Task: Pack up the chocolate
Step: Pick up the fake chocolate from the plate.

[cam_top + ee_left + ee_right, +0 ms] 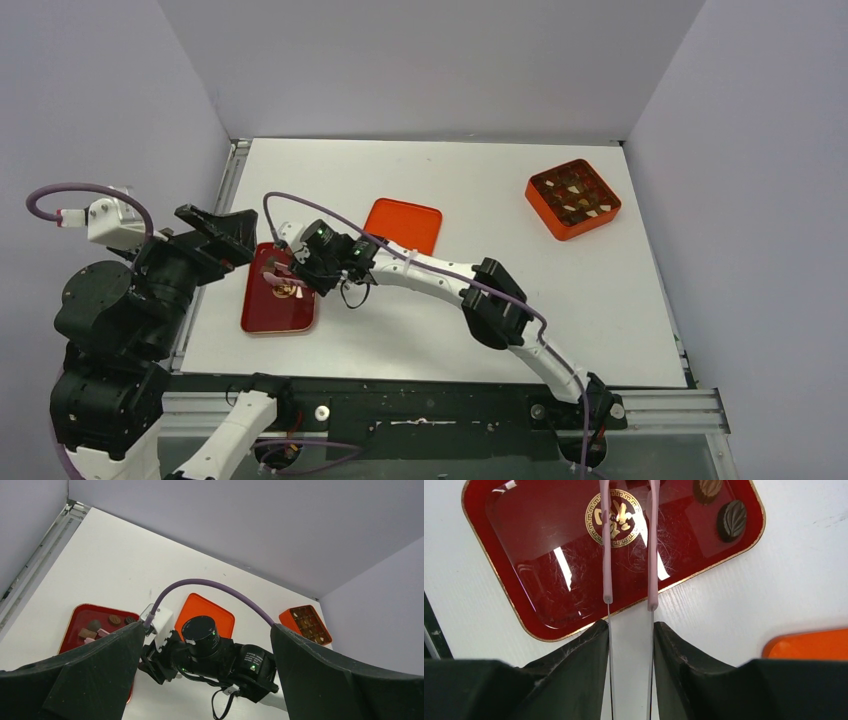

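Observation:
Chocolate pieces lie at one end of a red tray; two dark ones show in the right wrist view, several in the left wrist view. More chocolate sits in the compartments of an orange box at the far right. My right gripper is shut on the pink tongs, which reach out over the tray. The tong arms stand apart and their tips run out of frame. My left gripper is wide open and empty, raised left of the tray.
A flat orange lid lies just behind the right wrist, also seen in the left wrist view. The right arm stretches diagonally across the table. A metal rail runs along the table's left edge. Walls enclose three sides.

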`<action>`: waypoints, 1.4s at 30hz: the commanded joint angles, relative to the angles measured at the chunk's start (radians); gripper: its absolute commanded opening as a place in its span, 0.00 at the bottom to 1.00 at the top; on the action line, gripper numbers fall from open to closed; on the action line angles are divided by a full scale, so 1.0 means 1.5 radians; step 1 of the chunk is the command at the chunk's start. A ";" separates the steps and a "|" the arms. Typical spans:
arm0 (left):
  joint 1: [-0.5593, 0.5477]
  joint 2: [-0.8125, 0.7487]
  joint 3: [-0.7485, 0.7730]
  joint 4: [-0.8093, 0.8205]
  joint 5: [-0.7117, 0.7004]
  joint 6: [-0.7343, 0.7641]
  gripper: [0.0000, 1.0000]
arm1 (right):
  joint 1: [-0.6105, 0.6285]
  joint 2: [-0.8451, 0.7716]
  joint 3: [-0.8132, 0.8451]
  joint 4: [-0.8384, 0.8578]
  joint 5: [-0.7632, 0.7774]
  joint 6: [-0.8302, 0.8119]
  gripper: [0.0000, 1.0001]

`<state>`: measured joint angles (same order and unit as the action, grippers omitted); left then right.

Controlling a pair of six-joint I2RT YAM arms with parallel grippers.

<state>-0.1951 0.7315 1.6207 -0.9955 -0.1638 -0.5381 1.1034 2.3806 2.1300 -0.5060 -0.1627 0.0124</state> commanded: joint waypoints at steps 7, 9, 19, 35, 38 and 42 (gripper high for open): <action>-0.026 -0.035 -0.022 0.048 -0.026 0.009 0.97 | 0.009 0.029 0.064 0.058 0.017 -0.003 0.37; -0.029 -0.036 -0.022 0.050 -0.025 0.009 0.97 | 0.011 0.037 0.072 0.062 0.015 -0.003 0.37; -0.035 -0.046 -0.025 0.050 -0.031 0.009 0.97 | 0.017 0.048 0.083 0.058 0.013 -0.032 0.27; -0.046 -0.056 -0.024 0.036 -0.034 0.022 0.97 | 0.017 -0.050 -0.003 0.092 -0.002 -0.012 0.23; -0.048 -0.055 -0.032 0.037 -0.035 0.020 0.97 | 0.016 -0.079 -0.029 0.104 -0.009 0.020 0.23; -0.048 -0.053 -0.045 0.037 -0.022 0.011 0.97 | 0.015 -0.115 -0.070 0.126 -0.007 0.045 0.23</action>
<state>-0.2611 0.6506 1.5669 -0.9836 -0.2062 -0.5240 1.1210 2.3524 2.0541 -0.4236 -0.1650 0.0254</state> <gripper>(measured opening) 0.973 0.257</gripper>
